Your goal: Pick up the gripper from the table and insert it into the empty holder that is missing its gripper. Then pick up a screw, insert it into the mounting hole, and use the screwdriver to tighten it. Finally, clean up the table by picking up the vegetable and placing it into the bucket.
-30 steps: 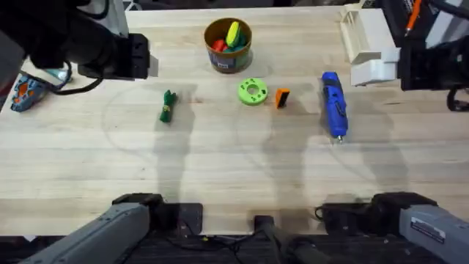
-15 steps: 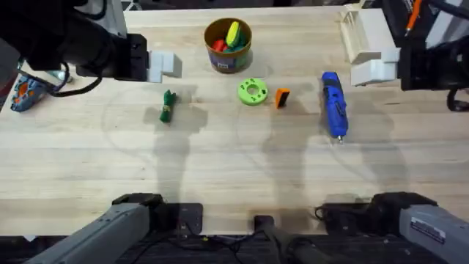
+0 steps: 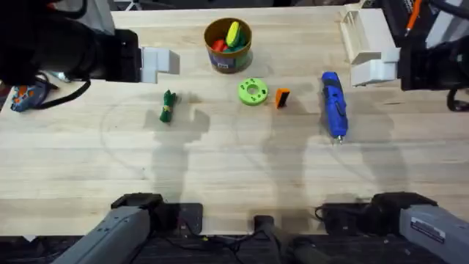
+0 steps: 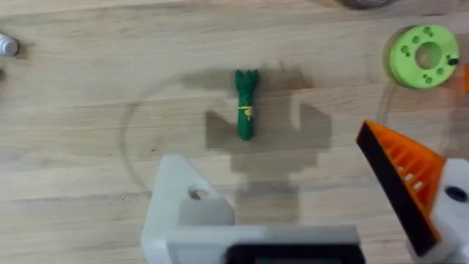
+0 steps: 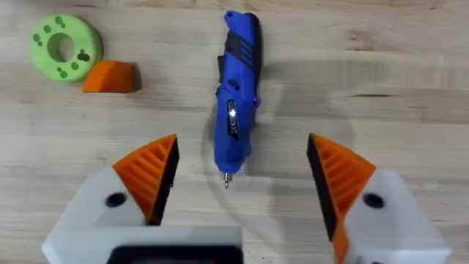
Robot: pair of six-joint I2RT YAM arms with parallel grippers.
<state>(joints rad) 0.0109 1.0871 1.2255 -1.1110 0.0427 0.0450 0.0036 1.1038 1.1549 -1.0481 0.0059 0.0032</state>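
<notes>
Orange gripper pad (image 3: 282,97) lies untouched at table centre, ribbed plastic, green disc (image 3: 252,92) at its nine o'clock, blue screwdriver (image 3: 333,103) at three. Left gripper (image 4: 315,198) has slid back toward nine o'clock over the last second, spread wide; its bare white holder (image 4: 187,209) awaits the pad. Right gripper (image 5: 238,176) hangs released above the screwdriver. Nothing held.

The left arm (image 3: 58,51) is seen large, dark and blurred in the overhead view, and a small coloured item (image 3: 26,92) at the table's left edge is partly covered by it. The bucket's (image 3: 228,44) contents are too small to be identified. In the left wrist view, the green ring-shaped disc (image 4: 425,56) is wholly in view.
</notes>
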